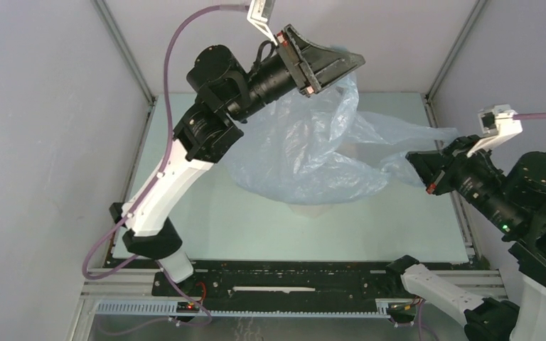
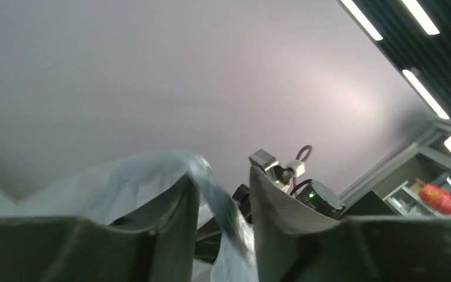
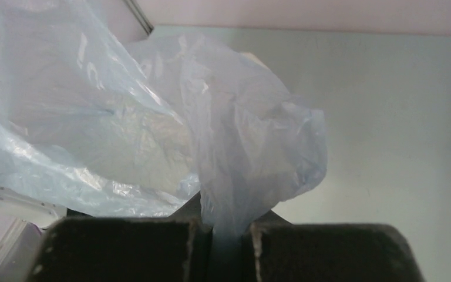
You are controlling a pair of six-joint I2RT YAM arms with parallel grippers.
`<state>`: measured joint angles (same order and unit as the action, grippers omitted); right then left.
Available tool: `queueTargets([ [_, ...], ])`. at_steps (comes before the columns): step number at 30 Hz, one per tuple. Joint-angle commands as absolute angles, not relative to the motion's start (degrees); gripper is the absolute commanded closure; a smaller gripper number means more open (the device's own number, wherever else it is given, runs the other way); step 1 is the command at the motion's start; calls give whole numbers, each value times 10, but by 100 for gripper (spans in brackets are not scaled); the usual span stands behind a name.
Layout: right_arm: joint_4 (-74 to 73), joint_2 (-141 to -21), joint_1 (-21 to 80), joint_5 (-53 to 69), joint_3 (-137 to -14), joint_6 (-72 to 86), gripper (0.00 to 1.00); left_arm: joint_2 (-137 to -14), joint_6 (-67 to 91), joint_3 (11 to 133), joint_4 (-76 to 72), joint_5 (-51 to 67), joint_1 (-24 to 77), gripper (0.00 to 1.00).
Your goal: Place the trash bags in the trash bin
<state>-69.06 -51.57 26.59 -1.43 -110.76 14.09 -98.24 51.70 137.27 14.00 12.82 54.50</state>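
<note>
Trash bag (image 1: pixel 306 153), a thin pale-blue film, hangs spread in the air above the middle of the counter (image 1: pixel 256 231), stretched between both arms. Its upper part rises to the left hand (image 1: pixel 355 64), which is lifted high over the far side of the counter. A long corner of the film pulls out sideways to the right hand (image 1: pixel 414 165), which is lower and near the right edge.

In the left wrist view, the left hand's 2 fingers (image 2: pixel 176 217) stand a little apart. A strand of the film drapes over 1 of them and runs down through the gap, lying there loosely rather than pinched.

In the right wrist view, the right hand's fingers (image 3: pixel 123 249) are closed tight on a gathered twist of the film. From there the bag billows up and away to the left in glossy wrinkles.

Trash bin (image 1: pixel 314 211) shows only as a whitish shape peeking out under the bag's near edge in the top view. The film covers most of it, and I cannot tell whether any of the bag is inside it.
</note>
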Motion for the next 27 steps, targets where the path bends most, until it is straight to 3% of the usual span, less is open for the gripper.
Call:
queueTargets([
  [1, -676, -489, 262, -41, -1059, 138, 100, -893, 493, 1250, 174, 96, 516, 42],
  [4, -650, -493, 262, -53, -1033, 165, 100, -823, 459, 1179, 199, 75, 496, 19],
  [8, -638, -516, 261, -58, -1032, 177, 100, -742, 409, 1157, 287, 44, 459, 1],
  [15, -624, -531, 256, -55, -1033, 182, 100, -633, 375, 1144, 472, -32, 379, 0],
  [18, -616, -531, 254, -51, -1027, 186, 100, -566, 378, 1077, 539, -72, 362, 0],
  [27, -591, -541, 251, -43, -1025, 188, 100, -429, 453, 773, 435, 214, 362, 0],
])
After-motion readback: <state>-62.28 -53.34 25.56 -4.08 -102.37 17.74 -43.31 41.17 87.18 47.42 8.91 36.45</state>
